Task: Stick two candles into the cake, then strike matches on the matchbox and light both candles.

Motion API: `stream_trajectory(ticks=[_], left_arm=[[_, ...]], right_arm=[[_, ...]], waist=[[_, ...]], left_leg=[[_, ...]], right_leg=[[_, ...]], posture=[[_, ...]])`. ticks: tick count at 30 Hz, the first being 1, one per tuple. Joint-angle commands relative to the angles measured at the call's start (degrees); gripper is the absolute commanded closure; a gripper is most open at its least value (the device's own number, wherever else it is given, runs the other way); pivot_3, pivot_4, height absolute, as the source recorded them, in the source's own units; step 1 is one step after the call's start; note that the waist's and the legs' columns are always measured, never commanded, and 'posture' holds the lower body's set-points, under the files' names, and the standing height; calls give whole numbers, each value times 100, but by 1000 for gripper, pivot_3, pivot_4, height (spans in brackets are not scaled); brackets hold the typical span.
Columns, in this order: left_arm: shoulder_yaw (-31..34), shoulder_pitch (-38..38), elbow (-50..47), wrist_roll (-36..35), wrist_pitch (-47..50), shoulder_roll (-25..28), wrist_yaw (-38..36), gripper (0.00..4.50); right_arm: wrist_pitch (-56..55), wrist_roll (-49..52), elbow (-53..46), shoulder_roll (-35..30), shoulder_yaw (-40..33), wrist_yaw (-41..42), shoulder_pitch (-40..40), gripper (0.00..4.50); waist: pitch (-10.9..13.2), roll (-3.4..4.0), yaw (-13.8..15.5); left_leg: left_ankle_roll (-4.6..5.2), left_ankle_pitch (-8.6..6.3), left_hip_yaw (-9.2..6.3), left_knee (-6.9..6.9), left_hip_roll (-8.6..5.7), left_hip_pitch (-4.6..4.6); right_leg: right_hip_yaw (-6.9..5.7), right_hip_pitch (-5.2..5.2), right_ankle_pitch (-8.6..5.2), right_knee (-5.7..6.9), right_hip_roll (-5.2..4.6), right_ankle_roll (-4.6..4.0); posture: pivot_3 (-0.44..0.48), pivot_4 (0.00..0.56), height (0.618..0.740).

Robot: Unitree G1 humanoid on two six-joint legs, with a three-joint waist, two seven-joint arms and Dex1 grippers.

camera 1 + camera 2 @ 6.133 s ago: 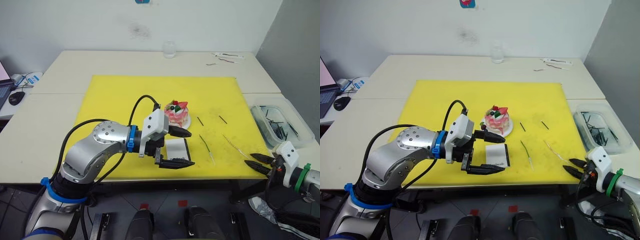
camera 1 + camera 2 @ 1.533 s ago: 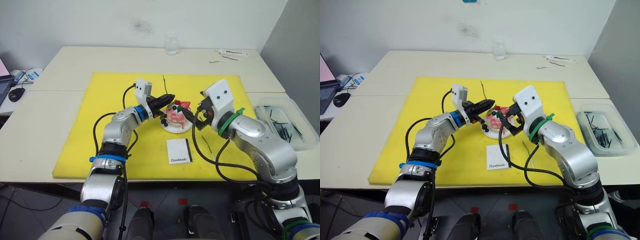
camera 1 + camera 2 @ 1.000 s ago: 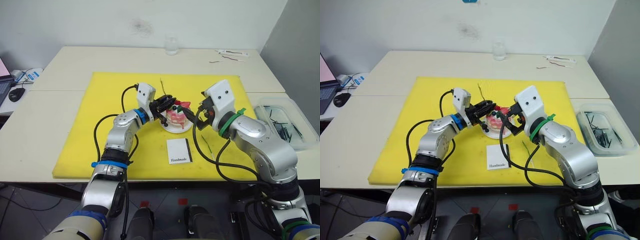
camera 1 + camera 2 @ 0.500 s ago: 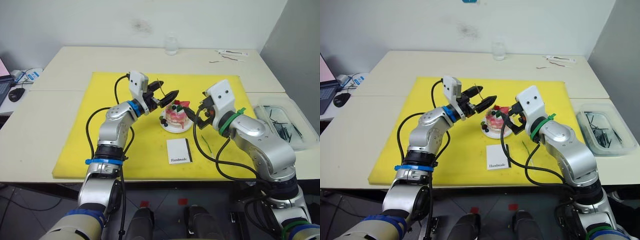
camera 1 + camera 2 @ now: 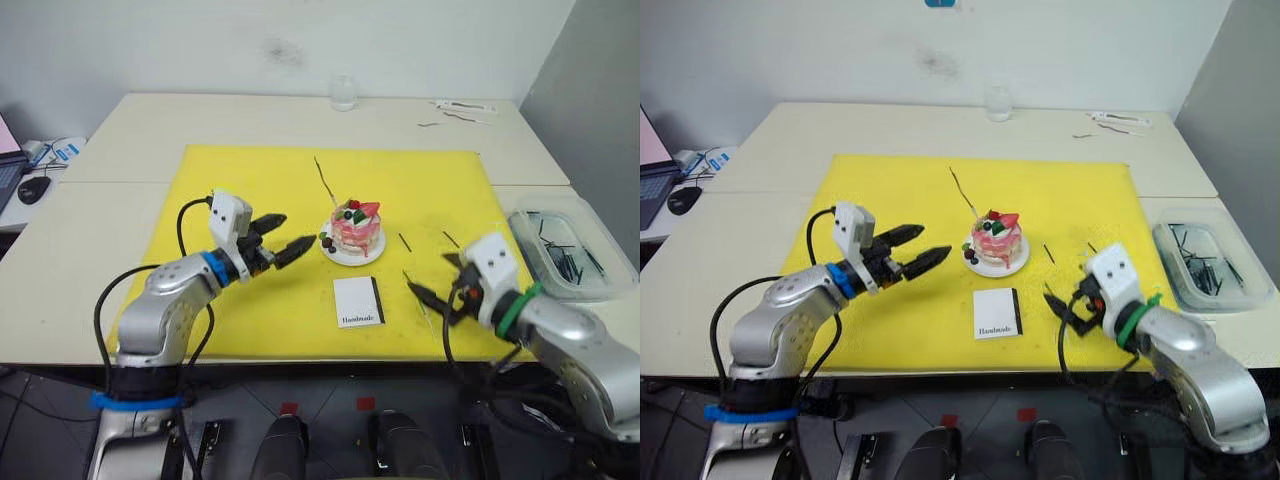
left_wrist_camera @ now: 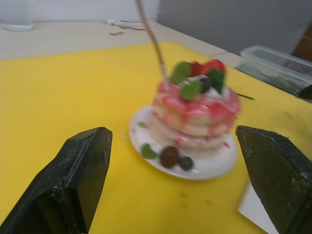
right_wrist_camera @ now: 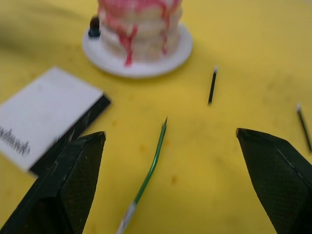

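One candle (image 5: 326,183) stands in cake (image 5: 356,228) | both pincers spread, empty | second candle (image 7: 148,169) lies on mat

Lab or office: bare white wall (image 5: 150,40), pale tables (image 5: 200,115), laptop (image 5: 8,165) and mouse (image 5: 32,189), yellow mat (image 5: 250,200).

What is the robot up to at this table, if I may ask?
It is decorating a small cake with candles. One candle already stands in the cake, leaning. The left hand is open beside the cake, holding nothing. The right hand, also open, is aimed at the second candle, which lies on the yellow mat near the matchbox. Two matches lie untouched nearby.
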Motion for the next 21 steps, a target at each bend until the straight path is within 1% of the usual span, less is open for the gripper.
stream_trajectory(ticks=[1,2,4,5,6,8,10,11,14,18,19,21], left_arm=[[-194,-58,-997,-568,401,210,-248,14],[-352,-126,-1280,-717,512,353,-444,14],[-858,-165,-1734,-616,310,822,-1136,14],[-1115,-146,-1763,-344,-41,1040,-1487,14],[-1259,-158,-1673,-151,-273,1110,-1607,1],[-1390,-197,-1500,16,-514,1127,-1663,0],[-1461,-202,-1389,68,-652,1089,-1677,0],[-1500,-168,-1353,103,-732,1067,-1685,0],[-1564,-52,-1338,163,-869,1011,-1696,0],[-1572,84,-1259,234,-1062,1024,-1769,0],[-1574,98,-1222,248,-1112,1033,-1786,0],[-1587,102,-1147,287,-1200,1030,-1815,0]], right_arm=[[-166,94,-165,-92,-135,121,218,0],[-89,61,-100,-77,-103,51,198,0],[65,75,-9,52,28,-73,138,0],[190,70,1,91,136,-134,126,0],[244,44,-10,144,214,-209,124,180],[353,25,-31,204,313,-313,121,562],[422,-14,-37,257,395,-420,128,1189],[466,-37,-35,280,440,-480,132,1633],[611,-109,-79,286,467,-642,180,2778],[865,-46,-307,153,319,-669,314,4229],[948,8,-371,145,251,-662,326,4469],[1099,134,-474,121,65,-605,295,4469]], waist=[[0,1,-5],[-1,1,-7],[-1,1,-12],[-6,9,-19],[-8,13,-21],[-11,14,-26],[-11,14,-19],[-11,14,-18],[-12,13,-16],[-12,13,-15],[-11,13,-15],[-11,13,-12]], left_leg=[[0,0,0,0,0,22],[0,0,1,0,0,41],[0,0,3,1,1,61],[0,0,2,1,1,61],[0,0,7,0,0,71],[0,0,6,-6,5,76],[0,0,5,-9,3,70],[0,0,4,-10,3,66],[0,-1,5,-10,3,56],[0,-1,3,-10,3,55],[0,-1,2,-10,3,56],[0,-1,0,-8,3,56]], right_leg=[[0,20,-13,-2,1,-24],[2,38,-16,-6,0,-29],[4,54,-16,-10,0,-31],[4,55,-16,-10,0,-31],[8,61,-16,-14,-1,-32],[8,62,-17,-14,5,-35],[7,58,-20,-14,3,-39],[6,55,-22,-15,4,-41],[6,52,-23,-22,4,-39],[4,52,-24,-22,3,-38],[4,52,-25,-21,3,-37],[3,52,-24,-20,3,-37]], posture=[[0,150,740],[0,150,740],[0,150,740],[0,150,740],[0,150,740],[0,150,740],[0,150,740],[0,150,740],[0,150,740],[0,150,740],[0,150,740],[0,150,740]])
